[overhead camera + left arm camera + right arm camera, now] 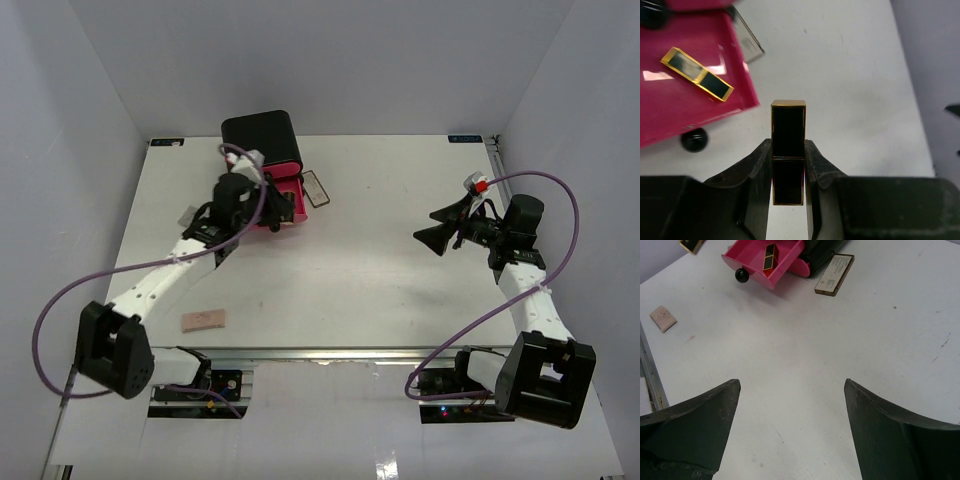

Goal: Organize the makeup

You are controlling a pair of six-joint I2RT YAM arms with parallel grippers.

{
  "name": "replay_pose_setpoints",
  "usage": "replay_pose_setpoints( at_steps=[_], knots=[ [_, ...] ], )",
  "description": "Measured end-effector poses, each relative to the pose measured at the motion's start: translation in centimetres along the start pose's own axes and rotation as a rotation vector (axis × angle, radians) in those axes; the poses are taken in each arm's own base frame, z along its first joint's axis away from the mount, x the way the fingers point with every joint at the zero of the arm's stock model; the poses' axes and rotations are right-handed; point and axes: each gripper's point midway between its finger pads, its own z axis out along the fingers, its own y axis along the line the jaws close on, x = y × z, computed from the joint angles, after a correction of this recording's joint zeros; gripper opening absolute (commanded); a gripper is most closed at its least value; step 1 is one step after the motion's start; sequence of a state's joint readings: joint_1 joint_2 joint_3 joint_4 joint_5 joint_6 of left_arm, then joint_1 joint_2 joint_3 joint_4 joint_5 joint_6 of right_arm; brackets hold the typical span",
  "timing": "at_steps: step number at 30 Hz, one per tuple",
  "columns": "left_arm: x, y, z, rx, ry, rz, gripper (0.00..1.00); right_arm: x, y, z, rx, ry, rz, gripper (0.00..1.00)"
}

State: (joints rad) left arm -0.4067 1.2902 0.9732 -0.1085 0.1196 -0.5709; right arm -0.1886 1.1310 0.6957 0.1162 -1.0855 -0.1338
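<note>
My left gripper (788, 145) is shut on a gold-and-black lipstick tube (788, 122), which is held upright above the open pink drawer (675, 107). A second lipstick (697, 74) lies flat inside that drawer. In the top view the left gripper (268, 203) hovers at the drawer (290, 192) in front of the black box (260, 135). A flat rectangular compact (316, 188) lies right of the box. A beige-pink pad (204, 320) rests near the front edge. My right gripper (440, 232) stands open over bare table, with nothing between its fingers (695, 420).
The drawer's round black knob (694, 140) sticks out toward the left gripper. The right wrist view shows the drawer (752, 267), the compact (834, 274) and the pad (663, 318) far off. Grey walls enclose the table (360, 270) on three sides.
</note>
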Motion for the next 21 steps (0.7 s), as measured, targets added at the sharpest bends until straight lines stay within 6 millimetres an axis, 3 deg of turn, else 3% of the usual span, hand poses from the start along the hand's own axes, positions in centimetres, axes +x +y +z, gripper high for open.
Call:
replay_pose_setpoints(
  at_steps=[2,5,11,15,18,19,21],
  knots=[
    [-2.7,2.3,-1.0,-0.04,-0.08,-0.09,0.0,0.1,0.0,0.0,-0.002,0.001,0.002,0.91],
    [-4.5,6.0,-1.0,-0.11,-0.121,-0.21,0.0,0.2,0.0,0.0,-0.002,0.002,0.005,0.91],
    [-1.7,13.2,2.0,-0.281,-0.021,-0.43,0.0,0.3,-0.1,0.0,0.002,0.002,0.006,0.91],
    [-0.7,14.1,3.5,-0.314,0.034,-0.491,0.03,0.2,-0.1,0.0,0.002,0.0,0.002,0.91],
    [-1.9,13.6,4.2,-0.298,0.02,-0.507,0.08,0.2,-0.1,0.0,0.002,0.0,0.0,0.91],
    [-2.5,13.4,4.4,-0.289,0.011,-0.509,0.23,0.1,-0.1,0.0,0.002,-0.001,-0.002,0.91],
    [-3.2,13.1,4.6,-0.276,-0.002,-0.514,0.35,0.1,-0.1,0.0,0.003,-0.002,-0.004,0.91]
  ],
)
